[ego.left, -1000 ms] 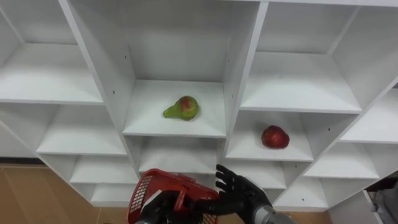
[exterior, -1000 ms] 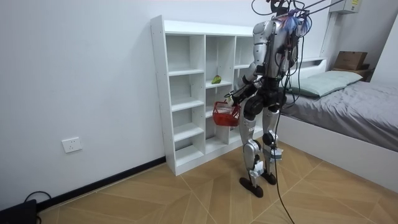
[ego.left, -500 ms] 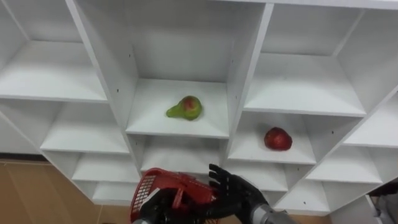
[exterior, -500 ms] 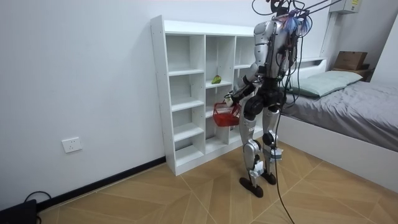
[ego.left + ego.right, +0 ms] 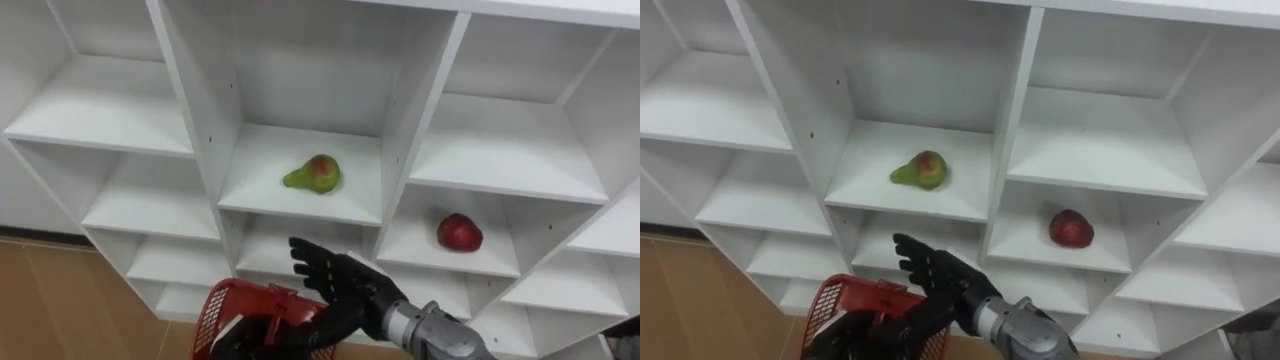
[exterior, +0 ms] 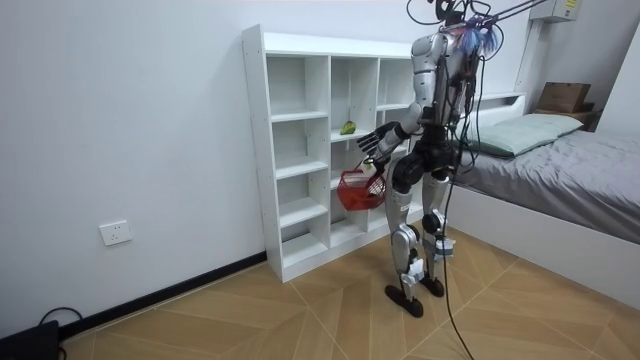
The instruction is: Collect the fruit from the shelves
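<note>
Stance: the robot was seen upright on the wooden floor (image 6: 300, 310), close before the closet (image 5: 190, 110), with a bed (image 6: 560, 170) behind it on the room view's right.
Closet: white, divided into open compartments in 4 columns.
Pear: the pear (image 5: 314, 174) was found lying on its side on a shelf of the second column from the left, stalk end toward the left, touched by nothing.
Apple: the apple (image 5: 459, 232) was found on a shelf of the third column from the left, set a little lower than the pear's shelf, well apart from both hands.
Right hand: the right hand (image 5: 335, 280) was held up in front of the compartment below the pear, fingers spread wide and straight, nothing grasped, clear of the pear.
Left hand: the left hand (image 5: 245, 340) was seen low at the lower edge, curled round the basket's handle.
Basket: the red basket (image 5: 225, 305) was carried just below and to the left of the right hand; its contents could not be made out.
</note>
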Robot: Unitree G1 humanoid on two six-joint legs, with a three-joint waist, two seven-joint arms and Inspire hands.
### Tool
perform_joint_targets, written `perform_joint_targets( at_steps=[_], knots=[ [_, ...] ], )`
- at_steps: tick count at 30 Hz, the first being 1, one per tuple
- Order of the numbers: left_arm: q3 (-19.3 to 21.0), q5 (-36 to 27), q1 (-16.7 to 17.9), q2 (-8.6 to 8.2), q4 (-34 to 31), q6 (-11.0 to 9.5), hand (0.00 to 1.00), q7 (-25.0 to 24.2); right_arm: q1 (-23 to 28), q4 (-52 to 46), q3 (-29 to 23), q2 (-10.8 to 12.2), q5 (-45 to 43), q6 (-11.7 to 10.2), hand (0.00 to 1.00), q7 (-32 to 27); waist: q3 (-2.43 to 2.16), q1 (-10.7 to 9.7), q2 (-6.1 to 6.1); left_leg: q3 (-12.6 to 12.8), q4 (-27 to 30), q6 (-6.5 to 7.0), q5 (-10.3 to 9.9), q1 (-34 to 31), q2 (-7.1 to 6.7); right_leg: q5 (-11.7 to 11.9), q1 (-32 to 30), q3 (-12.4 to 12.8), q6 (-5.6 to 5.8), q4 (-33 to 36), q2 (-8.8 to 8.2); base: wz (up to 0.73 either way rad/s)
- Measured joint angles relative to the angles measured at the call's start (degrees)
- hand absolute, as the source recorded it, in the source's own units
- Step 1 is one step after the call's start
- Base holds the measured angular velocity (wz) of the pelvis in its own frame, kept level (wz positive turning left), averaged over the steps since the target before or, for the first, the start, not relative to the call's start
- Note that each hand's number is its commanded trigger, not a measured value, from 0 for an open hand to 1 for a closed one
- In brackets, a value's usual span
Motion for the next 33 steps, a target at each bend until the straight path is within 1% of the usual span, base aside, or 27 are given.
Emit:
perform_joint_targets(
  at_steps=[3,6,7,10,15,17,19,22,24,26,29,33],
  knots=[
    [0.5,0.0,0.2,-0.04,0.3,0.0,1.0,0.0,-1.3,0.0,0.0,0.0,-1.4,0.0,0.0,0.9,0.16,0.5,-0.51,0.0,0.0,0.0,0.0,-0.1,0.0,0.0,-0.2,0.1,0.0,0.0,0.03,0.0],
    [0.6,0.5,0.2,-0.02,0.6,0.0,1.0,0.0,-2.8,-0.3,0.0,0.0,-2.8,0.0,0.0,2.1,0.08,0.6,-0.74,0.0,-0.1,0.0,0.0,-0.1,0.0,0.0,-0.2,0.1,0.0,0.0,0.17,0.0],
    [0.6,0.5,0.2,-0.03,0.7,0.0,1.0,0.0,-3.5,-0.3,0.0,0.3,-2.9,0.0,0.0,2.5,0.02,0.9,-0.82,0.0,-0.2,0.0,0.0,-0.1,0.01,0.0,-0.2,0.1,0.0,0.0,0.33,0.0],
    [0.9,0.5,0.1,-0.04,1.6,0.0,1.0,-0.1,-4.9,-0.9,0.0,1.0,-2.9,0.0,0.0,3.2,0.01,0.9,-0.89,0.0,-0.2,0.0,0.0,-0.1,0.03,0.0,-0.2,0.2,0.0,-0.1,0.06,0.0],
    [2.0,0.5,0.1,-0.53,1.6,0.0,1.0,0.1,-5.1,-6.2,0.0,1.2,-3.0,0.0,0.0,4.4,0.26,1.6,-0.54,-0.1,-0.5,0.0,0.0,-0.1,0.03,0.0,-0.3,0.2,0.0,-0.1,0.12,0.0],
    [2.2,0.5,0.1,-0.53,1.6,0.0,1.0,0.4,-5.2,-7.0,0.0,1.2,-3.2,0.0,0.0,4.4,0.22,1.7,-0.68,-0.2,-0.6,0.0,0.0,-0.1,0.04,0.0,-0.3,0.3,0.0,-0.1,0.14,0.0],
    [2.3,0.5,0.1,-0.43,1.7,-0.1,1.0,0.6,-5.6,-7.0,0.0,1.2,-3.2,0.0,0.0,4.3,0.32,1.8,-0.68,-0.2,-0.6,0.0,0.0,-0.1,0.04,0.0,-0.3,0.3,0.0,-0.1,0.28,0.0],
    [2.7,0.4,0.0,-0.47,3.4,-0.7,1.0,1.0,-5.8,-7.4,-0.3,1.1,-3.0,0.0,0.0,3.9,0.32,1.6,-0.68,-0.2,-0.4,0.0,0.0,0.1,0.02,0.0,-0.3,0.2,0.0,-0.1,0.11,0.0],
    [3.1,0.4,-0.4,-0.83,4.8,-1.4,1.0,1.2,-5.9,-9.9,-0.7,0.3,-3.4,0.0,0.0,3.7,0.27,1.7,-0.77,0.1,-0.4,0.01,0.0,-0.4,0.03,0.0,-1.0,0.4,0.0,0.0,0.09,-0.07],
    [4.0,0.4,-0.6,-1.43,5.7,-1.6,1.0,1.3,-6.4,-12.3,-0.9,-0.2,-3.7,-0.1,0.0,3.7,0.31,1.7,-0.58,0.5,-0.5,0.01,0.0,-0.4,0.02,0.0,-1.2,0.9,0.0,0.0,0.18,-0.11],
    [4.6,0.4,-0.6,-1.28,5.9,-2.0,1.0,1.3,-6.8,-15.6,-2.0,-0.5,-3.7,-0.2,0.0,3.7,0.38,1.7,-0.44,0.7,-0.7,0.01,0.0,-0.2,0.09,0.0,-1.1,1.3,0.0,-0.1,0.39,-0.05],
    [4.9,0.4,-0.5,-1.34,5.9,-2.8,1.0,1.3,-6.8,-17.5,-2.6,-0.5,-3.7,-0.9,0.0,3.2,0.29,1.7,-0.49,0.7,-0.6,0.01,0.0,0.0,0.1,0.0,-1.1,1.5,0.0,-0.1,0.3,0.0]
  ],
)
